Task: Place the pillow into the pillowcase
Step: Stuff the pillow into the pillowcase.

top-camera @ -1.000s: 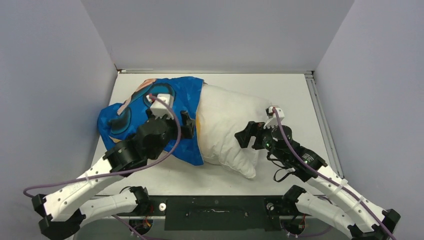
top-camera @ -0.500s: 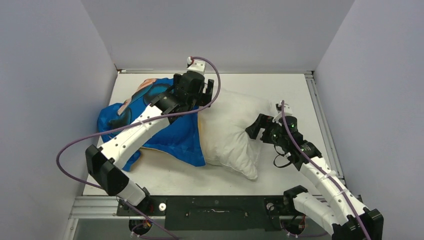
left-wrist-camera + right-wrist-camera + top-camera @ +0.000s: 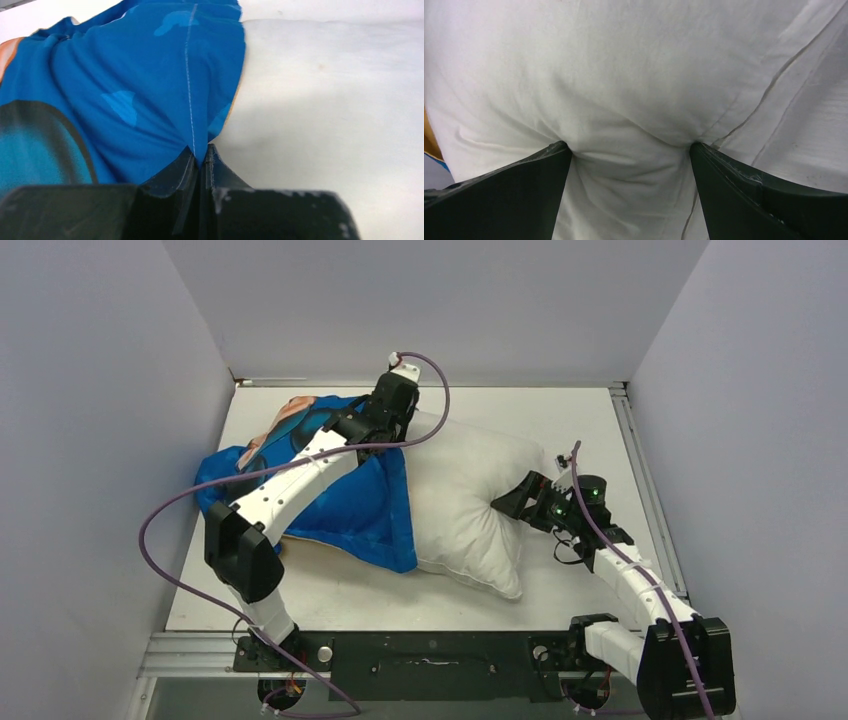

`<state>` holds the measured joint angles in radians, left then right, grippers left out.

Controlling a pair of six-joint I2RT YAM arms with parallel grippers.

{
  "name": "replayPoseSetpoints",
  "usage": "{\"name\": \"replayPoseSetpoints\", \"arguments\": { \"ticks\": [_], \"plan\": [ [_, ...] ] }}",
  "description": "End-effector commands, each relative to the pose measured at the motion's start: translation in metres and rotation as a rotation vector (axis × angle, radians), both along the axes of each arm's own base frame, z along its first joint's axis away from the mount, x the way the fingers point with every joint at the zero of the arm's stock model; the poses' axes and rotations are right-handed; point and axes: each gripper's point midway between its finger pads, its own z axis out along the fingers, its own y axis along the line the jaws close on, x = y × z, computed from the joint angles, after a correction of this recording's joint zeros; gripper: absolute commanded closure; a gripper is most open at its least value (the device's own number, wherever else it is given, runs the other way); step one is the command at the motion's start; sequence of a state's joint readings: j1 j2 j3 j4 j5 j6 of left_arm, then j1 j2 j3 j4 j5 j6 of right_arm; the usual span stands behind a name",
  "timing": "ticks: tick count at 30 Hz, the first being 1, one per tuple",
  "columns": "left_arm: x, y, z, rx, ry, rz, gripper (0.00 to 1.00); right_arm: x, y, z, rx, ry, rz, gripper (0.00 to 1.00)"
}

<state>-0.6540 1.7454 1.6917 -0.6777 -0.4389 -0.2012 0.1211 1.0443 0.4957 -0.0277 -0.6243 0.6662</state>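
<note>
Two arms work one bundle of cloth on the bench (image 3: 350, 595). The pillowcase (image 3: 350, 505) lies over the left half of the bench, blue face up with part of a printed face showing, reaching from near the far left corner toward the left edge, with its open mouth turned to the right. The pillow (image 3: 460, 510) lies across the middle, its left end tucked inside that mouth and the rest bare; one bare corner points at the near edge and another at the right edge. A thin strip of orange-yellow shows along the mouth where the blue cloth meets the off-white fabric. The left arm (image 3: 290, 480) stretches over the pillowcase to the far side of the mouth, and in its wrist view the left gripper (image 3: 201, 157) has its fingers (image 3: 175, 170) pressed together on a pinch of blue cloth at a stitched seam, right at the rim of the mouth, with the pillow just beside it. The right arm (image 3: 625, 570) comes in from the right edge to the bare end of the pillow. The right gripper (image 3: 629, 147) has its fingers (image 3: 524, 185) spread wide, both tips sunk into the soft fabric so that a plump fold bulges between them.
</note>
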Motion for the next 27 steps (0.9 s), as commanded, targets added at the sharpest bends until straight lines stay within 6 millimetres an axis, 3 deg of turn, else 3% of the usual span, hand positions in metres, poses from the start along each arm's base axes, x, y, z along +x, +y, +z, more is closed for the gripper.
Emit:
{"name": "replayPoseSetpoints", "arguments": {
  "ticks": [1, 3, 7, 9, 10, 15, 18, 20, 23, 27],
  "plan": [
    [-0.044, -0.069, 0.063, -0.220, -0.094, -0.231, 1.00, -0.003, 0.018, 0.016, 0.127, -0.079, 0.081, 0.05],
    [-0.075, -0.106, 0.073, -0.295, -0.094, -0.346, 1.00, -0.005, 0.025, 0.027, 0.190, -0.115, 0.107, 0.04],
    [-0.153, -0.192, 0.086, -0.454, -0.014, -0.613, 1.00, -0.011, 0.039, 0.044, 0.270, -0.173, 0.164, 0.22],
    [-0.186, -0.225, 0.095, -0.543, 0.037, -0.715, 1.00, -0.013, 0.046, 0.054, 0.299, -0.206, 0.191, 0.33],
    [-0.201, -0.239, 0.099, -0.586, 0.064, -0.753, 1.00, -0.014, 0.049, 0.059, 0.309, -0.220, 0.197, 0.41],
    [-0.263, -0.290, 0.113, -0.670, 0.135, -0.872, 1.00, -0.013, 0.052, 0.085, 0.342, -0.301, 0.196, 0.50],
    [-0.290, -0.307, 0.130, -0.706, 0.140, -0.943, 1.00, -0.016, 0.058, 0.097, 0.377, -0.335, 0.213, 0.54],
    [-0.296, -0.309, 0.134, -0.725, 0.155, -0.958, 1.00, -0.021, 0.063, 0.100, 0.388, -0.340, 0.232, 0.57],
    [-0.278, -0.292, 0.122, -0.672, 0.126, -0.866, 1.00, -0.026, 0.060, 0.100, 0.369, -0.339, 0.215, 0.65],
    [-0.231, -0.241, 0.092, -0.543, 0.062, -0.645, 1.00, -0.026, 0.041, 0.088, 0.252, -0.313, 0.100, 0.80]
  ]
}}
